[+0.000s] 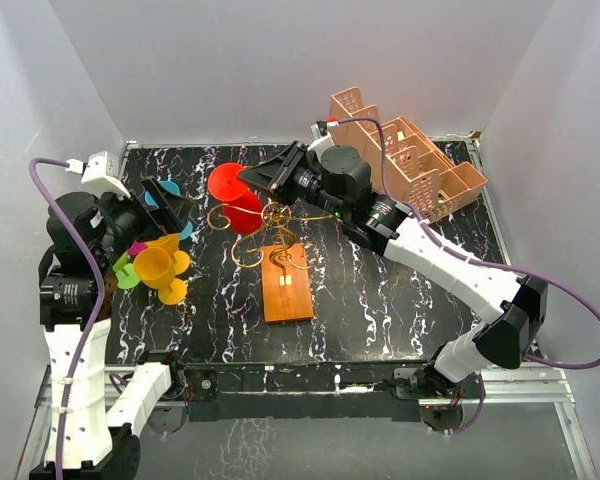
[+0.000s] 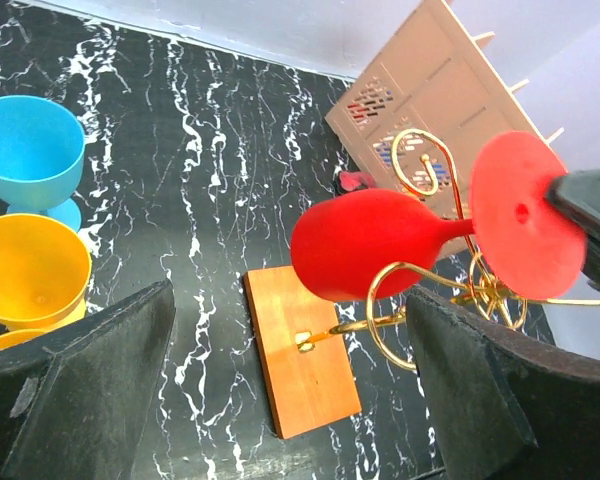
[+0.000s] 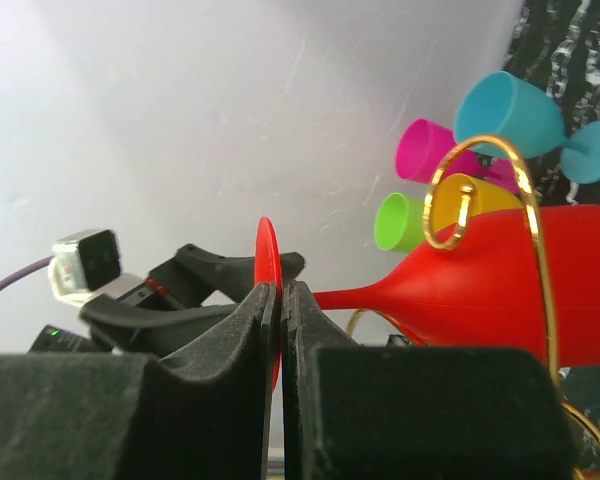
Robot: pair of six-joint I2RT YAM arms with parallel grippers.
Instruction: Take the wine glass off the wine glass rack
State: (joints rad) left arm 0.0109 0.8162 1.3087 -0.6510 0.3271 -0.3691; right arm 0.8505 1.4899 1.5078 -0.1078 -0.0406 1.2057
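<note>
Wine glass [image 2: 365, 245] hangs upside down in the rack [image 2: 305, 370], bowl pointing away from the right gripper [image 3: 278, 300] clamped on its foot

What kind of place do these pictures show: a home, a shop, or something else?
Probably a robot test bench in a laboratory, not a home. Plain white walls enclose a black marbled table, and the left arm and the right arm are bolted at its near edge.
</note>
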